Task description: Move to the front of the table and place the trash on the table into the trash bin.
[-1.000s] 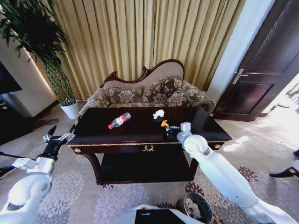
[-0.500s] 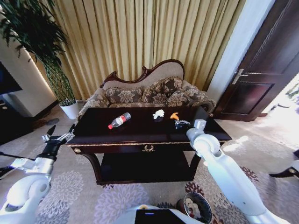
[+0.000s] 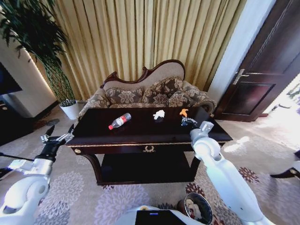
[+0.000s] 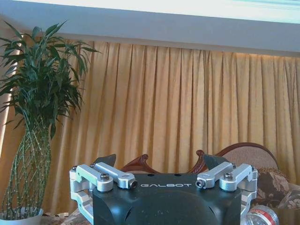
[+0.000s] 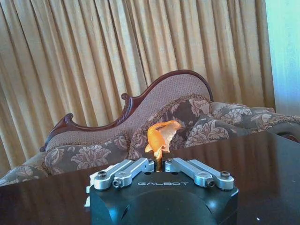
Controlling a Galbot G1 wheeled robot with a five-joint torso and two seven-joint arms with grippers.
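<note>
The dark glossy table stands just ahead of me. On it lie a clear bottle with a red cap, left of centre, and crumpled white paper near the middle. My right gripper hovers over the table's right part, shut on a small orange scrap. The right wrist view shows the orange scrap sticking up from the shut right gripper. Off the table's left end, my left gripper hangs open and empty, as the left wrist view shows it. The trash bin sits on the carpet by my base, lower right, with white litter inside.
A carved sofa stands close behind the table, with gold curtains beyond. A tall plant in a white pot is at the back left. A dark door is on the right. Patterned carpet surrounds the table.
My right gripper has lifted the orange scrap off the table top and carried it right and farther back. The left arm has barely moved.
</note>
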